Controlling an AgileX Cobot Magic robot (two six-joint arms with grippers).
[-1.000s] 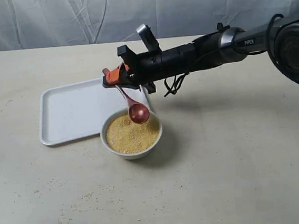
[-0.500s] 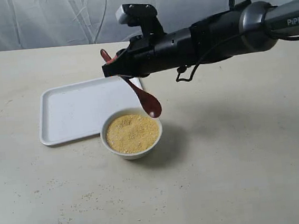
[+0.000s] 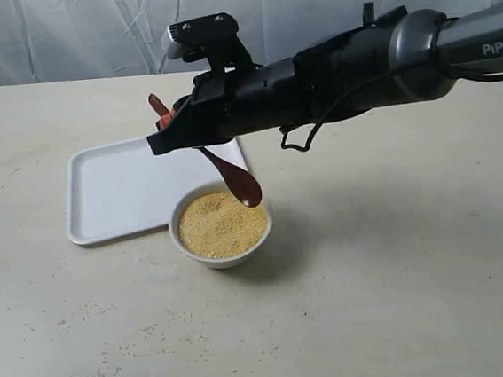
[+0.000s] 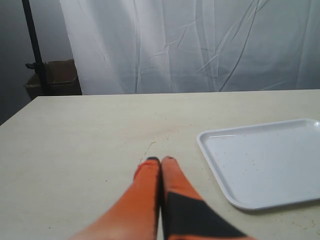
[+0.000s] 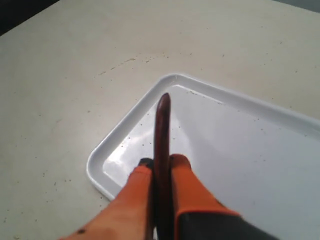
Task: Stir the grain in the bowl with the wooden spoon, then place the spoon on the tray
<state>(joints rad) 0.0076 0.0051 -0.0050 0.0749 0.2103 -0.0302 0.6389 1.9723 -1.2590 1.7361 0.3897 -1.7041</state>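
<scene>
we see the right gripper (image 3: 164,136) clamped on the wooden spoon (image 3: 225,168), orange fingers (image 5: 186,181) pressed to either side of the slim handle. the handle end sticks up past the fingers and the oval head slants down toward the bowl (image 3: 206,255). the head hangs over the bowl's far right rim, above the grain (image 3: 218,227); whether it touches the rim we cannot tell. the bowl stands on the table (image 3: 403,281) just off the tray's near edge, by its near right corner. the tray (image 3: 113,188) lies flat on the left half of the table, and the right arm reaches over its right end (the right wrist view looks down the spoon handle (image 5: 162,125) onto one rounded tray corner (image 5: 107,162)). the left gripper (image 4: 161,161) is held well up over bare table beside the tray (image 4: 260,165), its fingertips closed together with nothing between them. loose grains speckle the table toward its near edge.
</scene>
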